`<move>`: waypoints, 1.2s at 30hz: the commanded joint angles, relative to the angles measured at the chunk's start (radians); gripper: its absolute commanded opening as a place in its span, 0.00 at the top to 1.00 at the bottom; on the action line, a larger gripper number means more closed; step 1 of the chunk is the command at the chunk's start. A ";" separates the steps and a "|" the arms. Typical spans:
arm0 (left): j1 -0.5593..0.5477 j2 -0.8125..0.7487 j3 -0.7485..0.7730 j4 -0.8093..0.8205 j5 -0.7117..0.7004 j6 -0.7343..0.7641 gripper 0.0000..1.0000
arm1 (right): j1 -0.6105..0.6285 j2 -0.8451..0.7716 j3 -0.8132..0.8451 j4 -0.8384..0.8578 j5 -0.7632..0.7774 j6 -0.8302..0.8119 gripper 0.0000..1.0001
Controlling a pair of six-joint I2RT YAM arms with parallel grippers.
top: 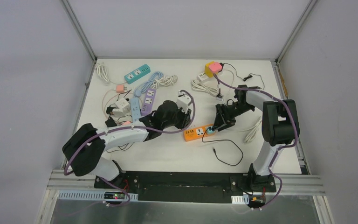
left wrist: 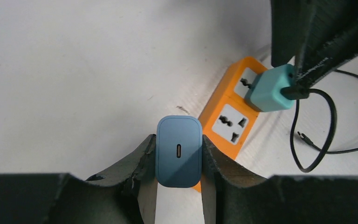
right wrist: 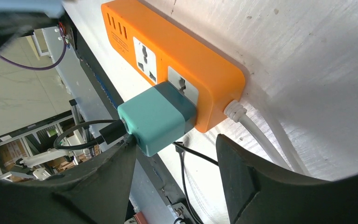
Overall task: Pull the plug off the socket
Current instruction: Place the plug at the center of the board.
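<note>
The orange socket strip (top: pixel 196 132) lies on the white table between the arms. A teal plug (right wrist: pixel 156 116) with a black cable sits in the strip's (right wrist: pixel 172 60) end socket, next to its white cord. My right gripper (right wrist: pixel 175 158) is open around the teal plug (top: pixel 210 128), one finger (right wrist: pixel 107 172) touching its lower corner and the other well clear. My left gripper (left wrist: pixel 178 163) is shut on a blue plug (left wrist: pixel 178 151), held above the strip's (left wrist: pixel 235 107) other end. One socket between the two plugs is empty.
Several other power strips and adapters lie at the back left: a teal strip (top: pixel 136 73), a purple strip (top: pixel 148 102), white cubes (top: pixel 121 106). A yellow-pink cube (top: pixel 213 68) and coiled white cords (top: pixel 205 84) are at the back right. A loose black cable (top: pixel 228 149) loops near the front.
</note>
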 commanded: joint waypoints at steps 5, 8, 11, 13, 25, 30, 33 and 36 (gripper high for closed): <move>0.125 -0.205 -0.073 -0.216 -0.110 -0.264 1.00 | -0.027 -0.039 0.019 0.019 -0.012 -0.129 0.34; 0.151 -0.255 -0.070 -0.347 -0.183 -0.303 1.00 | -0.032 -0.050 0.021 -0.005 -0.044 -0.163 0.34; 0.178 -0.295 -0.074 -0.453 -0.247 -0.341 1.00 | -0.040 -0.055 0.025 -0.027 -0.068 -0.194 0.34; 0.206 -0.319 -0.084 -0.496 -0.257 -0.361 1.00 | -0.046 -0.056 0.027 -0.038 -0.079 -0.207 0.34; 0.370 -0.285 -0.093 -0.625 -0.204 -0.414 0.96 | -0.060 -0.055 0.023 -0.046 -0.082 -0.220 0.34; 0.411 -0.215 -0.065 -0.632 -0.173 -0.392 0.90 | -0.063 -0.058 0.019 -0.046 -0.084 -0.222 0.34; 0.428 -0.175 -0.046 -0.639 -0.161 -0.384 0.86 | -0.065 -0.061 0.018 -0.045 -0.082 -0.224 0.34; 0.440 -0.146 -0.031 -0.646 -0.153 -0.379 0.73 | -0.068 -0.064 0.016 -0.044 -0.084 -0.225 0.34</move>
